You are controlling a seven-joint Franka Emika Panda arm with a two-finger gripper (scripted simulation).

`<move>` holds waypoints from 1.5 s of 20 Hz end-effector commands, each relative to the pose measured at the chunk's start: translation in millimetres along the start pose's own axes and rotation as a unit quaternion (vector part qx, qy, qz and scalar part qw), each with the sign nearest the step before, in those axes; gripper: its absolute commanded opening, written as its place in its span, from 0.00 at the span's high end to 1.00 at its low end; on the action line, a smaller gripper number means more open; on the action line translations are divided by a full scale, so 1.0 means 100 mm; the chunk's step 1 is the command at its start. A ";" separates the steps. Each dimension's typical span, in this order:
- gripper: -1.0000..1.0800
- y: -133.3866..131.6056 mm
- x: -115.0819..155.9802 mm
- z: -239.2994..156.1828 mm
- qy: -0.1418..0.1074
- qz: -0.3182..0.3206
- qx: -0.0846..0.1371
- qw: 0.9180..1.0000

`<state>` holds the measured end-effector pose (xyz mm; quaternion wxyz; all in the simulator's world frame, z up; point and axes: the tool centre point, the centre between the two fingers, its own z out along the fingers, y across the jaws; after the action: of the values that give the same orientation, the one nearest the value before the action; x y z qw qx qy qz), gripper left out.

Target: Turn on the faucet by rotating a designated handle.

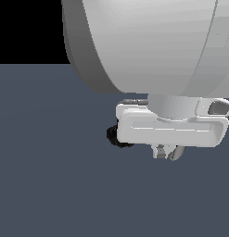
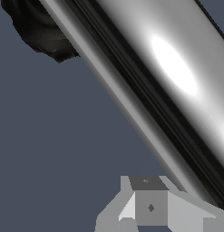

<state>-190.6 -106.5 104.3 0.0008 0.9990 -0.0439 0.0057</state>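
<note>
Nearest the wrist camera, the handle (image 2: 177, 77) fills the view as a chrome bar running diagonally, right against one grey finger (image 2: 149, 206) of the tool (image 1: 168, 152). In the exterior view the tool hangs low over the desk (image 1: 51, 185). Whether its jaws are spread or closed on the bar cannot be told. Farther off, at about nine o'clock from the tool, the faucet (image 1: 117, 137) shows only its black base. Judging by this, contact looks made or near; the rotation itself seems still to do.

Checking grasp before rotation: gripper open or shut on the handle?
Cannot tell. Gripper fingertips barely show under the hand; the wrist view shows the handle close by, contact hidden.
</note>
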 end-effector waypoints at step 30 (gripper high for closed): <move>1.00 0.82 0.84 0.04 -0.004 0.006 0.000 1.000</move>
<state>-120.3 -194.2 104.4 0.0007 0.9986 -0.0533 0.0036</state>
